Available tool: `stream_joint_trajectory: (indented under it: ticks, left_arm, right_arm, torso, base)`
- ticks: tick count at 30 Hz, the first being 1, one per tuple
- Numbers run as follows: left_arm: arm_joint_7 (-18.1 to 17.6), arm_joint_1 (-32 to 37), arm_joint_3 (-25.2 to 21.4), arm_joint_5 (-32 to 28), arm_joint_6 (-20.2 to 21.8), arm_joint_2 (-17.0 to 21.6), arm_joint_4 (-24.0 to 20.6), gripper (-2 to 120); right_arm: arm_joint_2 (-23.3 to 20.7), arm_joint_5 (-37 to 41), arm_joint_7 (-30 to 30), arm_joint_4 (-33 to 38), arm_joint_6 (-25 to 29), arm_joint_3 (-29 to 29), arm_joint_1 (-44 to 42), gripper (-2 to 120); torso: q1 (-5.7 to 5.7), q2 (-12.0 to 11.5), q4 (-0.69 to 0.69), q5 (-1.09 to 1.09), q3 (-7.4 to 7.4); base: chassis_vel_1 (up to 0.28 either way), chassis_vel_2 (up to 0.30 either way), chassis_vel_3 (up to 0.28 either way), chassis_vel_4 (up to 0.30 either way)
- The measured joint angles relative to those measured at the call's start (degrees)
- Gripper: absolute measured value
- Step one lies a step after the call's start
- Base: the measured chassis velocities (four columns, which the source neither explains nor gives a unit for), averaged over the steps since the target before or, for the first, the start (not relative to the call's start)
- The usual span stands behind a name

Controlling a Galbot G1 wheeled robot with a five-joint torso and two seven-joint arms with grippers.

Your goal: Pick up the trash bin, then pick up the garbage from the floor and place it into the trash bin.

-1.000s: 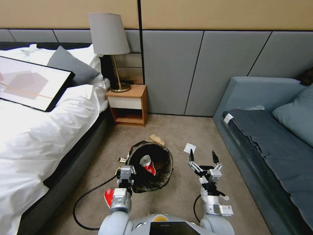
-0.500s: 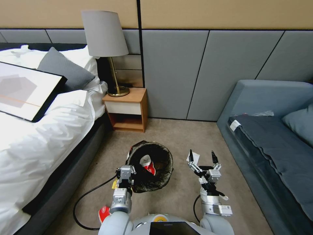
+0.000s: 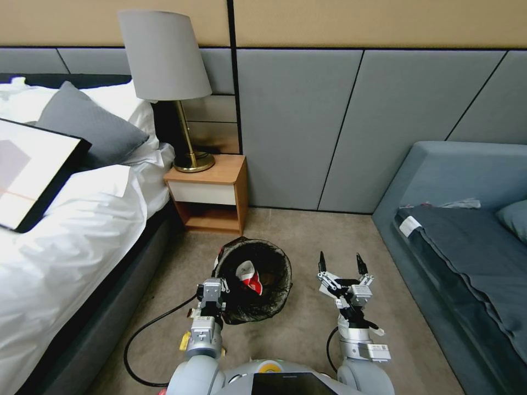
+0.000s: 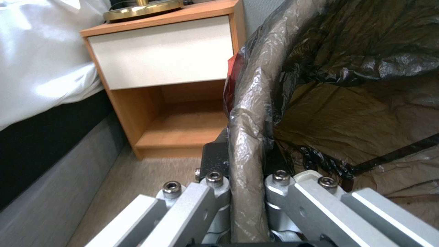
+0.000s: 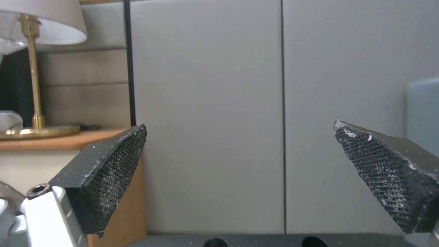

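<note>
The small round trash bin with the black plastic bag liner (image 3: pixel 253 286) is held up off the beige carpet (image 3: pixel 307 230), tipped so its mouth faces the head camera. A red-and-white snack packet (image 3: pixel 247 276) is seen lying inside it. The bin's near rim is pinched by the left gripper (image 3: pixel 212 303), and in the left wrist view the liner-wrapped rim (image 4: pixel 247 147) is clamped tight between the two silver finger assemblies, so that grip looks pretty solid. A sliver of red packet (image 4: pixel 232 77) is caught against the outside of the liner there too. A bit of yellow wrapper (image 3: pixel 184 340) is spotted on the carpet just beside the left forearm.

The right gripper (image 3: pixel 339 263) is held beside the bin, apart from it, with its black fingers spread wide and nothing between them; the textured pads (image 5: pixel 114 171) are shown well apart in the right wrist view.

Just beyond the bin, a wooden nightstand with a white drawer (image 3: pixel 209 192) is parked against the grey panelled wall (image 3: pixel 340 120), with a brass lamp with a grey shade (image 3: pixel 167 82) on top. A bed with white sheets (image 3: pixel 71 230) is to the left, a grey-blue sofa (image 3: pixel 466 230) to the right.
</note>
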Motion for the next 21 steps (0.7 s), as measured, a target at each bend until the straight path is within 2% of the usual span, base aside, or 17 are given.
stream_joint_trajectory:
  ticks: [10, 21]
  left_arm:
    - [0.0, 0.2, 0.1, 0.1, 0.0, 0.1, 0.0, 2]
    - [0.0, 0.4, 0.2, 0.3, 0.0, 0.2, 0.0, 2]
  right_arm:
    - [0.0, -2.6, -0.2, -0.1, 1.3, 0.8, 1.4, 100]
    - [0.0, -3.8, 1.0, -0.6, -0.9, 1.1, 1.5, 100]
  torso:
    - [-0.02, 0.0, 0.00, 0.00, -0.01]
    - [-0.02, 0.0, 0.00, 0.00, -0.01]
  base:
    - [-0.023, 0.020, 0.016, -0.014]
    - [0.000, 0.000, 0.000, 0.000]
